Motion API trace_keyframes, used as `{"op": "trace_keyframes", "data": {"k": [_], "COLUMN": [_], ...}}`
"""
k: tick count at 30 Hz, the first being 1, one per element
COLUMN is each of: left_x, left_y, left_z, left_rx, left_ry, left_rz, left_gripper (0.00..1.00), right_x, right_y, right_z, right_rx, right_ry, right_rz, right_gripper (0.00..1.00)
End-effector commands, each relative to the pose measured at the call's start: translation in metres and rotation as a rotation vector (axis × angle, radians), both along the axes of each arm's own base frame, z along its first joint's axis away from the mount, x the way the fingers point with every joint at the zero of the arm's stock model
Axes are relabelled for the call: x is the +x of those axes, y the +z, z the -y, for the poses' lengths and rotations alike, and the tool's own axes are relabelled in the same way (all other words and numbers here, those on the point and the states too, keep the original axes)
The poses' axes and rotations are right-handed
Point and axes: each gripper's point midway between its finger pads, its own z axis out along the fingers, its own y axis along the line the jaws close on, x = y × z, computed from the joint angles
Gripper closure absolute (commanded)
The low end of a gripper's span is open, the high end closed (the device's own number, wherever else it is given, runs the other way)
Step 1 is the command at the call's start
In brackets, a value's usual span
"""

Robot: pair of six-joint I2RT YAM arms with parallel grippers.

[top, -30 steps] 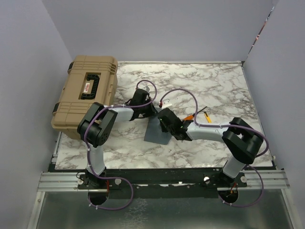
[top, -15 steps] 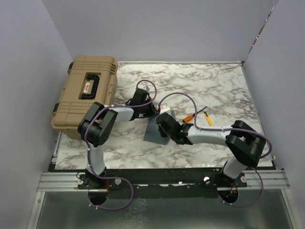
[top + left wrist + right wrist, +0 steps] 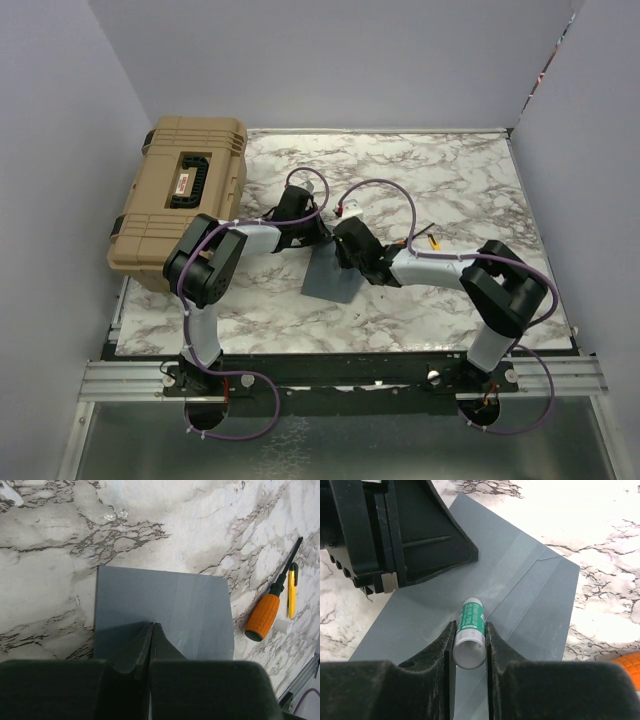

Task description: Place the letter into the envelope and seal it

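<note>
As the R hand (image 3: 350, 245) has slid over the last sec across the envelope (image 3: 330, 282) toward its far edge, the glue stick (image 3: 471, 616) now sits on the flap seam, so the sealing step is prob. under way. The letter isn't visible, presumably already inside. The R hand is clamped on the stick, whose tip looks to touch the flap. The L hand (image 3: 152, 628) has its fingers pressed together w/ nothing between them, tips resting on the envelope's far edge and pinning it to the counter (image 3: 60, 540).
</note>
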Motion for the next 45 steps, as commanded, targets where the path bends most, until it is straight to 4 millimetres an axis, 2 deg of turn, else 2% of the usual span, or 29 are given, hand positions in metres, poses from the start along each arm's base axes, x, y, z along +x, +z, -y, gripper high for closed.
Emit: {"op": "trace_keyframes", "data": {"k": [1,8,13,18,23,27,31,34,41,45], "left_x": [-0.064,-0.065,-0.065,-0.066,-0.067,-0.066,-0.065,-0.065,-0.063,-0.063], "left_y": [-0.093,-0.094,-0.096,-0.096,-0.096,-0.095,-0.094,-0.094,-0.096,-0.096], "left_z": [-0.057,-0.057,-0.058,-0.058,-0.058,-0.057,-0.056,-0.056,-0.056,-0.055], "left_rx": [0.272,0.272,0.273,0.274,0.272,0.268,0.264,0.266,0.267,0.268], "left_ry": [0.021,0.027,0.028,0.026,0.023,0.023,0.023,0.024,0.026,0.027], "left_rz": [-0.284,-0.291,-0.293,-0.294,-0.296,-0.296,-0.293,-0.292,-0.294,-0.295], "left_gripper": [1.00,1.00,1.00,1.00,1.00,1.00,1.00,1.00,1.00,1.00], "right_x": [-0.053,-0.090,-0.094,-0.081,-0.054,-0.037,-0.029,-0.039,-0.081,-0.090], "right_y": [-0.050,-0.047,-0.049,-0.056,-0.062,-0.057,-0.052,-0.047,-0.044,-0.045], "right_z": [0.025,0.016,0.025,0.042,0.055,0.041,0.029,0.024,0.023,0.021], "right_rx": [-0.158,-0.150,-0.163,-0.223,-0.219,-0.197,-0.180,-0.152,-0.111,-0.103], "right_ry": [0.091,0.104,0.066,0.023,-0.028,-0.025,-0.014,0.031,0.067,0.085], "right_rz": [-0.205,-0.251,-0.244,-0.209,-0.201,-0.179,-0.175,-0.192,-0.250,-0.265], "right_gripper": [1.00,1.00,1.00,1.00,1.00,1.00,1.00,1.00,1.00,1.00]}}
